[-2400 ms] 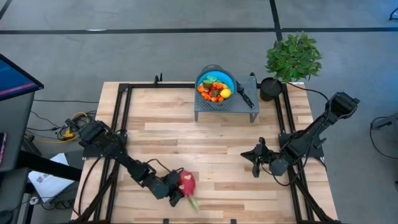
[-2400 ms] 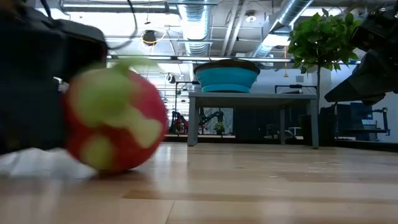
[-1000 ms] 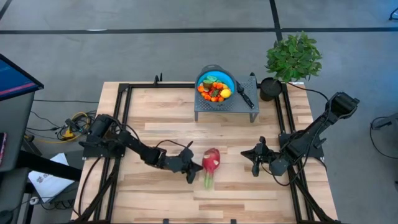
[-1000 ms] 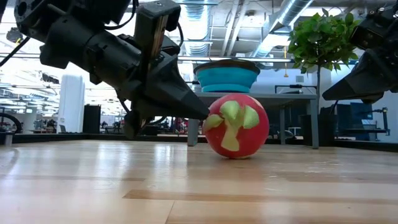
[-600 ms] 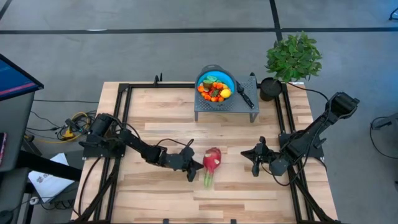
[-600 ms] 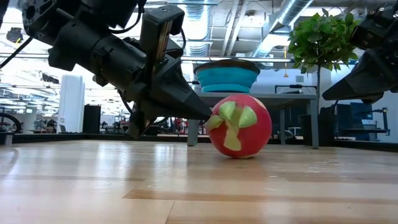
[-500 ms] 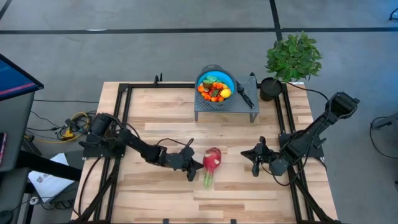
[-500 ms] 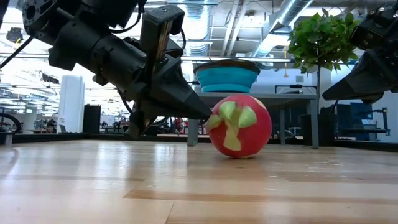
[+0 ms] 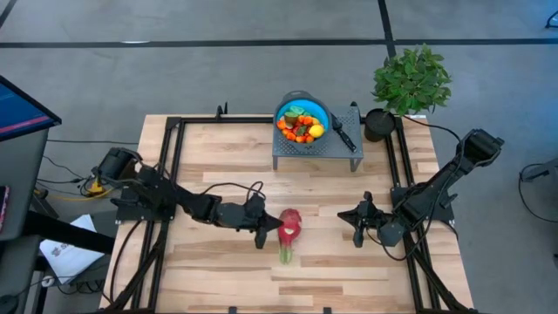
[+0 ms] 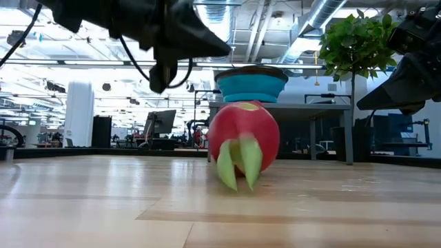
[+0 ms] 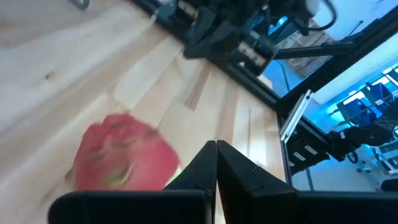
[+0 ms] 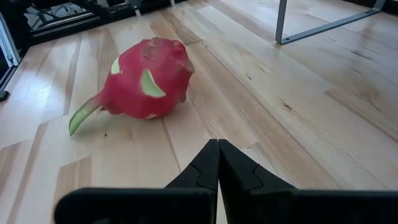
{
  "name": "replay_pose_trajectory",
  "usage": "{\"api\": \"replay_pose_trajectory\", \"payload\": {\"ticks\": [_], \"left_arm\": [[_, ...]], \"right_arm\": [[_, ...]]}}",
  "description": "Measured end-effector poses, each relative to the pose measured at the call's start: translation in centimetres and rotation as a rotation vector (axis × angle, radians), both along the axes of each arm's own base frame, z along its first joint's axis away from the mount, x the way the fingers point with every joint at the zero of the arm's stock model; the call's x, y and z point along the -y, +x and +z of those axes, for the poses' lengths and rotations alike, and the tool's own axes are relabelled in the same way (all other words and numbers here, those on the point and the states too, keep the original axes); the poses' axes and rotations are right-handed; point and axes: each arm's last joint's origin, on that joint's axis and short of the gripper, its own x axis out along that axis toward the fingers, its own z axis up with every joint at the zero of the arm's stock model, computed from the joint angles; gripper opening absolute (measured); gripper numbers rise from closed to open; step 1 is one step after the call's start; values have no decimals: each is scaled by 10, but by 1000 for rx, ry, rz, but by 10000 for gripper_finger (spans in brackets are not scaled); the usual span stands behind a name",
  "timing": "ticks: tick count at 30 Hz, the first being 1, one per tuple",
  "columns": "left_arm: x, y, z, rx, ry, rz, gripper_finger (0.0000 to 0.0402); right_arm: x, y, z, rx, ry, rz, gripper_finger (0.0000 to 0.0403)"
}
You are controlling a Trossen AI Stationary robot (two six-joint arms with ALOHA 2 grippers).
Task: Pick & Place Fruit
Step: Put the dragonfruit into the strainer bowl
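High view: dragon fruit (image 9: 289, 224) lies mid-desk (image 9: 227, 157), closed, empty left end effector (image 9: 262, 228) just beside it. Low view: fruit loose; a nudge could roll it away. Right wrist view: right end effector (image 12: 218, 148) closed, empty, well apart.

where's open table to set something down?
Bare wood between the dragon fruit and the grey rack, and along the front edge. Crowded: blue bowl on the rack, and mid-table between left gripper and right gripper.
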Motion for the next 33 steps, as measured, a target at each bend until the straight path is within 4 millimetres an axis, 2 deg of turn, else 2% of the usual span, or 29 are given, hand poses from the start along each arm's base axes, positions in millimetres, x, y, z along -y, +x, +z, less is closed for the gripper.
{"api": "replay_pose_trajectory", "payload": {"ticks": [14, 21, 26, 29, 33], "left_arm": [[-2, -1, 6, 24, 11, 8, 3], [-13, 2, 7, 31, 6, 52, 3], [-20, 6, 13, 111, -123, 168, 5], [-10, 7, 23, 152, -124, 200, 2], [15, 10, 49, 229, -96, 196, 1]], "right_arm": [[0, 0, 0, -3, 2, 5, 0], [0, 0, 0, -6, 5, 9, 0], [0, 0, 0, -6, 6, 11, 0], [0, 0, 0, -6, 12, 10, 0], [-1, 0, 0, -1, 47, 2, 0]]}}
